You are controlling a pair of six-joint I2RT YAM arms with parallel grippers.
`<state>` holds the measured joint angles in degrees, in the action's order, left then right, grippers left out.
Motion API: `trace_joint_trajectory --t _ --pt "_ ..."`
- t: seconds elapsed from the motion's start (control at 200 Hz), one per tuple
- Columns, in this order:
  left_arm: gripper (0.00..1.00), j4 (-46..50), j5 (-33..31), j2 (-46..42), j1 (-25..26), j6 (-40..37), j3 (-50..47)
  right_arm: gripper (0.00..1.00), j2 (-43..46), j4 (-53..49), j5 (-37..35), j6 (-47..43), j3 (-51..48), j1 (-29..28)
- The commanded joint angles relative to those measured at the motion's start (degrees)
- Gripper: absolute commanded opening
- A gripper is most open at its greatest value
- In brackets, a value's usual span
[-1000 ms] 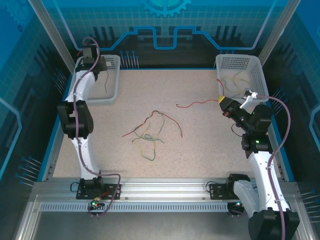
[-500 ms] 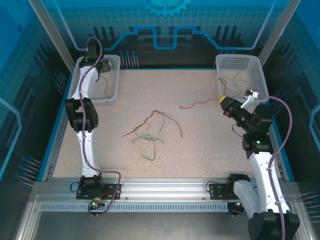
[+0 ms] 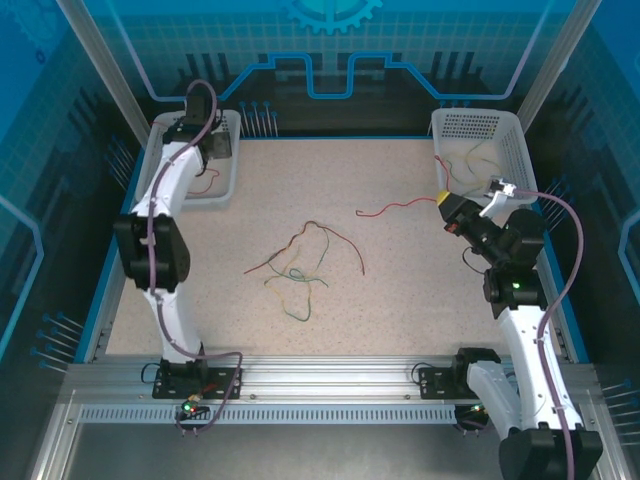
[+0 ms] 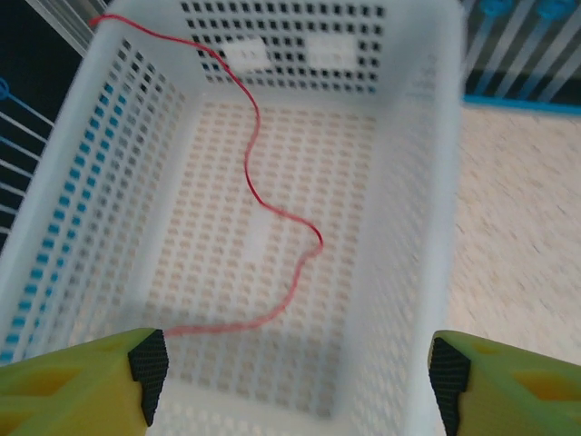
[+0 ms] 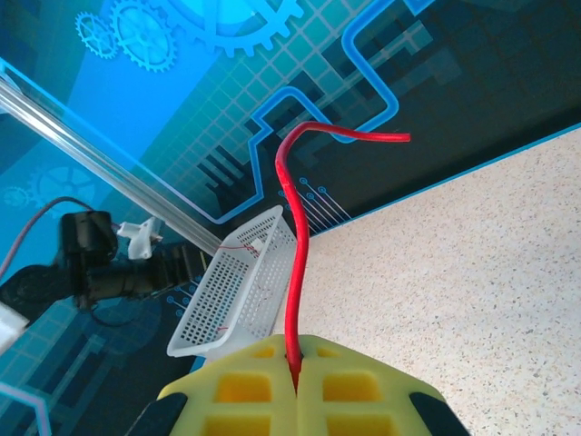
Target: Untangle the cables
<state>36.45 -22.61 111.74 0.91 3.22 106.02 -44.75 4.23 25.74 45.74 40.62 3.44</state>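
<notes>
A loose tangle of red, green and yellow cables point(image 3: 300, 268) lies mid-table. My left gripper point(image 3: 214, 148) hangs open over the white left basket point(image 3: 232, 170). Its jaws point(image 4: 298, 377) stand wide apart with nothing between them. Below them one red cable point(image 4: 272, 211) lies on the basket floor, its far end draped over the back rim. My right gripper point(image 3: 444, 198) is shut partway along another red cable point(image 3: 392, 208), which trails left across the table. In the right wrist view that cable point(image 5: 292, 227) rises from between the closed yellow fingers point(image 5: 297, 377).
The white right basket point(image 3: 512, 150) at the back right holds thin yellow and green cables. Blue walls and aluminium posts ring the table. The left basket point(image 5: 227, 300) shows far off in the right wrist view. Open tabletop surrounds the tangle.
My left gripper has opened and let go of its red cable, which now lies in the left basket. The right gripper has stayed shut and in place.
</notes>
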Motion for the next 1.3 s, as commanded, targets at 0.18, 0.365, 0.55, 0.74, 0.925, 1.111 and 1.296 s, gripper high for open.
trace_joint_trajectory --t 0.18,0.365,0.55,0.74,0.925,1.111,1.296 --pt "0.78 -32.3 17.0 -31.5 13.0 2.7 -33.6 0.0 -7.3 -0.4 -1.0 -6.7 6.7 -12.6" --pt "0.84 -60.0 42.2 -43.0 16.9 10.2 -54.1 0.0 -15.0 -2.2 -0.2 -11.8 13.3 -20.7" --pt "0.93 -55.3 49.6 -43.5 23.0 1.9 -55.1 0.0 -21.4 -2.7 3.0 -15.1 18.8 -26.2" --pt "0.96 -54.9 53.8 -43.2 25.2 -2.1 -55.8 0.0 -24.3 -1.8 1.5 -15.4 20.5 -29.1" --pt "0.95 -51.6 55.6 -41.4 27.1 -5.6 -54.5 0.0 -24.0 -0.3 0.5 -14.0 20.1 -29.3" --pt "0.85 -48.9 55.5 -38.5 27.6 -8.8 -54.1 0.0 -23.7 0.8 1.5 -13.2 20.1 -29.7" --pt "0.21 -49.9 53.4 -38.1 27.6 -8.9 -54.3 0.0 -23.8 0.7 1.1 -13.3 19.6 -30.0"
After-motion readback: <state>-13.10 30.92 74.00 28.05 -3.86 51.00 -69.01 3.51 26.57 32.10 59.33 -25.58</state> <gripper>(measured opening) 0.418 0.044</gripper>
